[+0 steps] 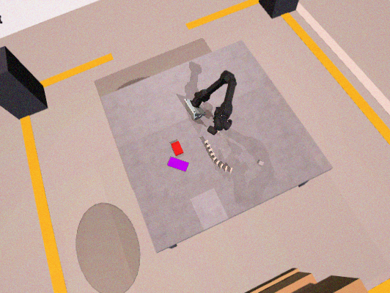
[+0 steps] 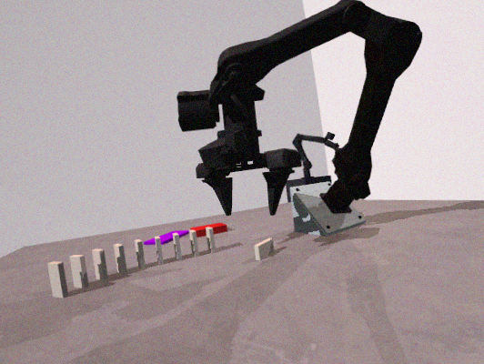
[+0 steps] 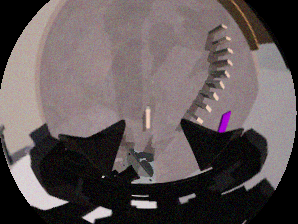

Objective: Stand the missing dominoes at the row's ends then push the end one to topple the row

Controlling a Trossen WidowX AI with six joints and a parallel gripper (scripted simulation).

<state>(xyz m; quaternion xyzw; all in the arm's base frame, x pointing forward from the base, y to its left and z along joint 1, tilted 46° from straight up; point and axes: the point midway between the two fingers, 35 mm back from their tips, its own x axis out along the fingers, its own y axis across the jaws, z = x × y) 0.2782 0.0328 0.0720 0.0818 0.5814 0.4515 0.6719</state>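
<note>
I hold the WidowX gripper (image 1: 218,132) (image 2: 250,215) (image 3: 153,121) wide open with nothing in it, above a loose domino (image 2: 264,249) (image 3: 148,118) lying on its long edge, apart from the curved row of standing dominoes (image 1: 213,157) (image 2: 139,254) (image 3: 220,74); the fingers straddle it in the wrist view, I judge so they can close across its thin sides, and being off to one side should spare the row, while another small pale block (image 1: 261,162), perhaps a domino too, sits beyond the row's far end

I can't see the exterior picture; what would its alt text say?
A black robot arm holds its open, empty end effector above a grey surface, near a curved row of nine upright cream dominoes; one more domino lies apart.
</note>
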